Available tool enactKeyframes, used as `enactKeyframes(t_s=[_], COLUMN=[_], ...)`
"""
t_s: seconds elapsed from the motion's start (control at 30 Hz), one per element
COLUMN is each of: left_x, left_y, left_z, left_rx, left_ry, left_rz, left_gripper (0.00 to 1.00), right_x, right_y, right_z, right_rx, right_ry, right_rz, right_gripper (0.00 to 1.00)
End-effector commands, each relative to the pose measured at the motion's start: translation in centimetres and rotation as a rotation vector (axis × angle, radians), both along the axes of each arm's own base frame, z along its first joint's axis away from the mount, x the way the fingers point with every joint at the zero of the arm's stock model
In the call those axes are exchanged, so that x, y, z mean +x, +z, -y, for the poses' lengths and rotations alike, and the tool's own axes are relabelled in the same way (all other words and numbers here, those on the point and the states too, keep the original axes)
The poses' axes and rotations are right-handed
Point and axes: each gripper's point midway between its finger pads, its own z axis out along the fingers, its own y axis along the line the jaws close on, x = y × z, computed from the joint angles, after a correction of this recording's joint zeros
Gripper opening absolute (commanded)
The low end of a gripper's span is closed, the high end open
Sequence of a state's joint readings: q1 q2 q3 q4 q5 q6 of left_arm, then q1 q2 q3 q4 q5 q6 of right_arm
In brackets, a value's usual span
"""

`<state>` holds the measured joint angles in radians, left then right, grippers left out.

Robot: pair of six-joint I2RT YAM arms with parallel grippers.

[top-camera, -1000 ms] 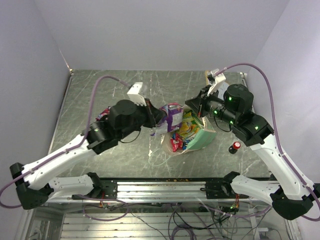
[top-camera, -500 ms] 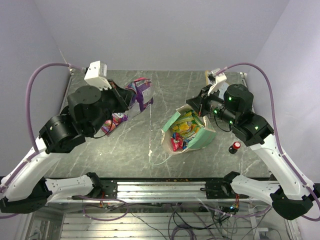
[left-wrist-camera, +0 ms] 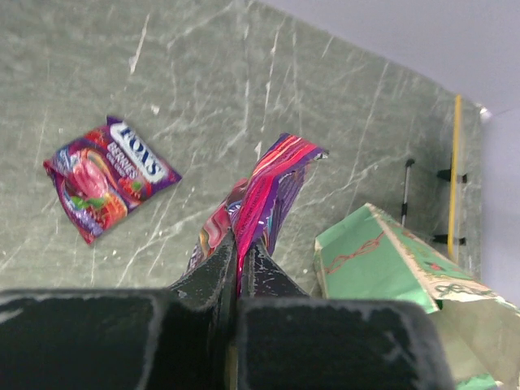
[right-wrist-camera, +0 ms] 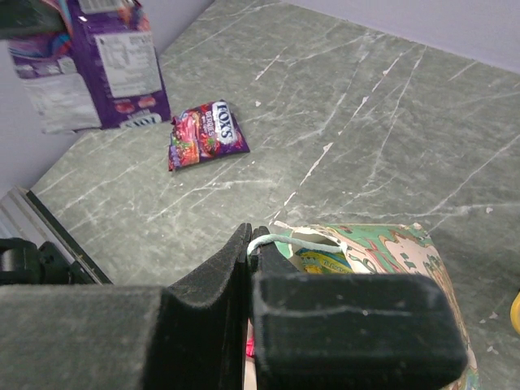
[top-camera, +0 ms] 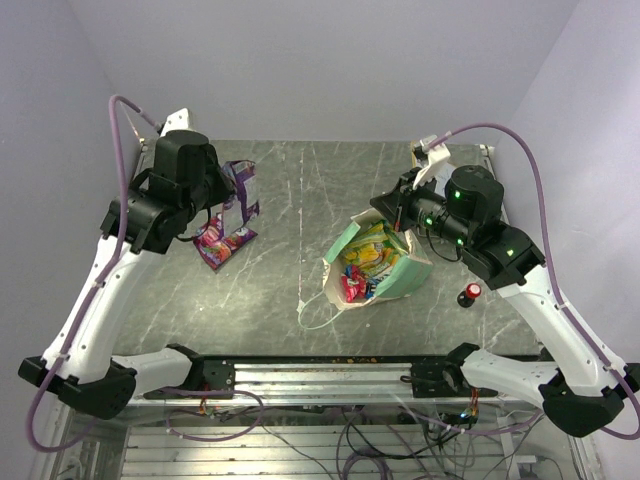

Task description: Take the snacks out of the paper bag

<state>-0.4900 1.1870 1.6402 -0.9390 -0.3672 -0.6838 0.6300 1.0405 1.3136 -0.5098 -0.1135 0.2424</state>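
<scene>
Snacks (top-camera: 365, 262) fill the bag (top-camera: 410, 282) mid-table, nearest the right gripper (top-camera: 393, 212). Far left, the left gripper (top-camera: 225, 195) dangles a purple packet (top-camera: 242, 190). Left wrist: jaws clamped on it, long axis pointing away. Right wrist: jaws pinch the handle (right-wrist-camera: 296, 238).

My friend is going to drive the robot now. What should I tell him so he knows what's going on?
The left fingers are shut on a purple packet, held up over the left side of the table.
The right fingers are shut on the string handle of the paper bag, at its rim.
Done: one Fox's packet lies flat on the table, left of the bag.
Left to do: set the purple packet down, then take out the rest. Yellow and red snacks show inside the bag.
</scene>
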Motion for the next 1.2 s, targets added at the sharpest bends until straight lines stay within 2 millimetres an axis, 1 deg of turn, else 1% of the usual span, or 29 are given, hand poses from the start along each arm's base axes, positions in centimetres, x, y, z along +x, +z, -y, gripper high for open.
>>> enactKeyframes(t_s=[0.0, 0.13, 0.2, 0.3, 0.43, 0.6, 0.67, 0.73, 0.87, 1.0, 1.1, 1.17], left_x=[1.2, 2.5, 2.9, 3.3, 3.6, 4.0, 4.7, 5.7, 6.5, 6.9, 7.0, 7.5], left_y=[-2.9, -5.6, -6.8, -8.4, -10.4, -12.6, -13.8, -15.0, -17.4, -18.8, -20.6, -21.9], left_z=[0.9, 0.1, -0.2, -0.1, 0.4, -0.2, -0.5, -0.2, -1.1, -2.2, -4.0, -5.2], left_rx=[-0.075, -0.11, -0.131, -0.18, -0.226, -0.229, -0.239, -0.247, -0.119, -0.022, 0.079, 0.134], left_ry=[-0.088, -0.077, -0.071, -0.069, -0.098, -0.086, -0.099, -0.164, -0.207, -0.223, -0.206, -0.186], left_rz=[-0.075, -0.124, -0.158, -0.186, -0.231, -0.263, -0.28, -0.295, -0.457, -0.528, -0.632, -0.686], left_gripper=[0.07, 0.07, 0.07, 0.07, 0.07, 0.07, 0.07, 0.07, 0.07, 0.07, 0.07, 0.07], right_x=[-0.3, -0.3, -0.2, -0.2, -0.2, -0.1, 0.0, 0.1, -0.1, -0.2, -0.2, -0.2], right_y=[2.9, 3.2, 3.1, 2.7, 2.8, 3.1, 3.2, 3.4, 3.9, 3.8, 3.8, 4.0], right_z=[0.1, 0.1, 0.1, -0.2, -0.1, 0.3, 0.4, 0.4, 0.8, 0.7, 0.7, 0.7], right_rx=[0.047, 0.042, 0.034, 0.035, 0.05, 0.051, 0.05, 0.042, 0.03, 0.046, 0.041, 0.036], right_ry=[0.006, 0.013, 0.016, 0.021, 0.014, -0.011, -0.015, -0.013, -0.014, -0.011, -0.012, -0.009], right_rz=[0.084, 0.102, 0.099, 0.084, 0.08, 0.097, 0.108, 0.123, 0.145, 0.142, 0.143, 0.148], right_gripper=[0.0, 0.0, 0.0, 0.0, 0.0, 0.0, 0.0, 0.0, 0.0, 0.0, 0.0, 0.0])
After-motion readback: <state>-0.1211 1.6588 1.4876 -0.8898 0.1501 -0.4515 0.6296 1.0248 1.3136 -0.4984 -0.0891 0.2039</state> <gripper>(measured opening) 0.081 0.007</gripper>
